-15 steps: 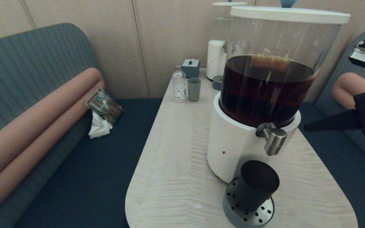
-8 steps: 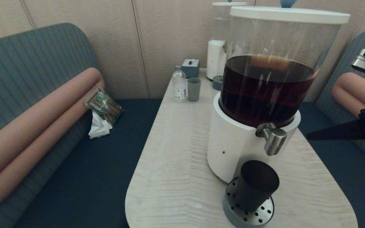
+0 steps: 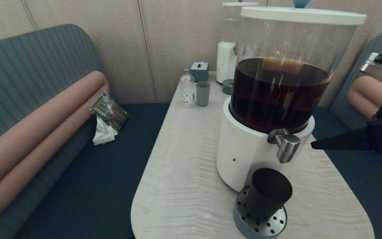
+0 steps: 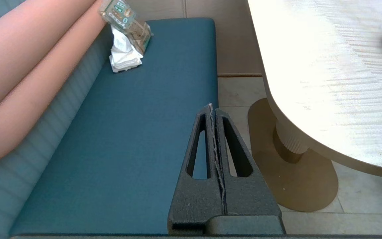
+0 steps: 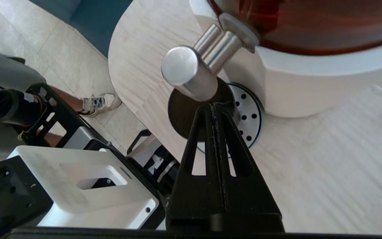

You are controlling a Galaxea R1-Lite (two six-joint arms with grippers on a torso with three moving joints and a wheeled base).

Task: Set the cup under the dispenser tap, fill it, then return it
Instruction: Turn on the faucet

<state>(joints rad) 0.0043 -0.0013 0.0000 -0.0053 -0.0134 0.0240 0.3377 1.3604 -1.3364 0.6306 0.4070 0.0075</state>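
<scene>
**Right gripper clenched and level with the tap, cup on the drip tray**

Right gripper (image 3: 313,145) hangs above the table's right edge with its two black fingers pressed flat together, holding nothing. Its tip points toward the dispenser tap (image 3: 287,147) and stands just beside it, not touching in the head view.

Nearest the robot, the cup (image 3: 268,193) stands upright on the round perforated drip tray (image 3: 274,223) at the foot of the big dispenser (image 3: 244,156), directly below the steel tap. Whether the cup holds liquid cannot be told. The tray sits on the pale wooden table (image 3: 184,186).

Left gripper (image 4: 213,109) rests off the table, over the blue bench seat (image 4: 128,139), fingers also closed on nothing.

Farther back on the table stand a small clear bottle (image 3: 187,89) and a grey-green cup (image 3: 203,93), side by side, then a small grey box (image 3: 199,71) and a smaller white dispenser (image 3: 226,61) against the wall. On the left bench lies a printed packet (image 3: 108,111) over a crumpled white tissue (image 3: 104,134).
</scene>
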